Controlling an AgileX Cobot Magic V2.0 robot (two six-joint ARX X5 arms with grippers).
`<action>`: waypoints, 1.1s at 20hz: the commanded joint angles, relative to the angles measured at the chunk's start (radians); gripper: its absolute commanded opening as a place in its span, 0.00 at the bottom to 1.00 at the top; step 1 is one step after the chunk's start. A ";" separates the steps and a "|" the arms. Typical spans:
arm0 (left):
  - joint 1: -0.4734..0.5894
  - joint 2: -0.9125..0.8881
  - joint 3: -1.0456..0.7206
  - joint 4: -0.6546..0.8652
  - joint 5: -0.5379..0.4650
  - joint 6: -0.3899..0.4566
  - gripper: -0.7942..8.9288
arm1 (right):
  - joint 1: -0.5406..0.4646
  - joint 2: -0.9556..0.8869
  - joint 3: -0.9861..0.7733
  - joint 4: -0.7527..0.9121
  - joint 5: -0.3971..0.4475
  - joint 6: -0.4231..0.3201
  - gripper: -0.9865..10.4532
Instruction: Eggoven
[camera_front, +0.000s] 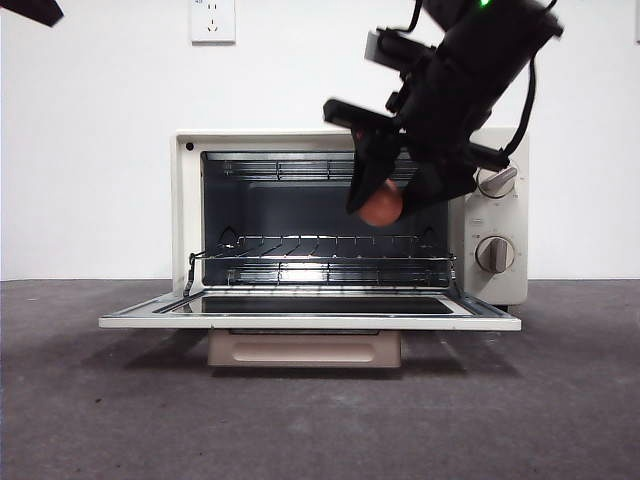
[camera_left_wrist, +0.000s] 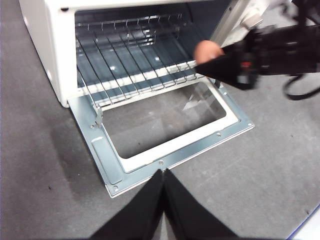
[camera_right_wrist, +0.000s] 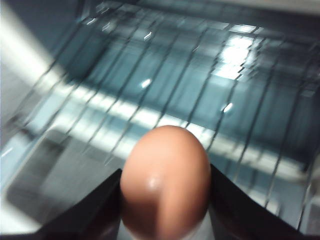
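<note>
Your right claw (camera_front: 385, 200) is clamped on the egg (camera_front: 381, 204), jaws parted only as wide as the egg, one black jaw pressed to each side of it. In the right wrist view the egg (camera_right_wrist: 165, 182) sits between the two jaws, rounded end sticking out past the tips, with the blurred wire rack (camera_right_wrist: 165, 85) behind it. From the front the egg hangs in the air at the oven (camera_front: 186, 210) mouth, right-hand side of the opening, above the wire rack (camera_front: 320, 250) and not touching it. The arm comes in from the top right, big and dark, covering part of the upper knob (camera_front: 497, 181); the lower knob (camera_front: 495, 254) is clear.

The oven door (camera_front: 310, 318) lies flat open, its handle (camera_front: 304, 349) hanging below the front edge, and the oven stands on the grey counter (camera_front: 100, 410).

Your left claw (camera_left_wrist: 162, 176) is closed, jaw tips touching, nothing in it. It hovers over the counter (camera_left_wrist: 35, 150) in front of the open door (camera_left_wrist: 107, 165), well apart from the egg (camera_left_wrist: 207, 50). In the front view it only shows as a black tip at the top left corner.

No brand name or label can be read on the oven. The small marks around the knobs are too tiny to make out. A white wall socket (camera_front: 212, 20) sits above the oven, no text legible
</note>
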 joint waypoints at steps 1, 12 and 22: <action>-0.002 -0.018 0.006 -0.001 0.007 0.008 0.09 | 0.000 0.033 0.015 0.027 0.033 0.011 0.09; -0.002 -0.040 0.006 -0.029 0.007 0.005 0.09 | -0.016 0.087 0.015 0.028 0.057 0.011 0.09; -0.002 -0.040 0.006 -0.039 0.007 0.005 0.09 | -0.016 0.088 0.015 0.037 0.059 0.012 0.27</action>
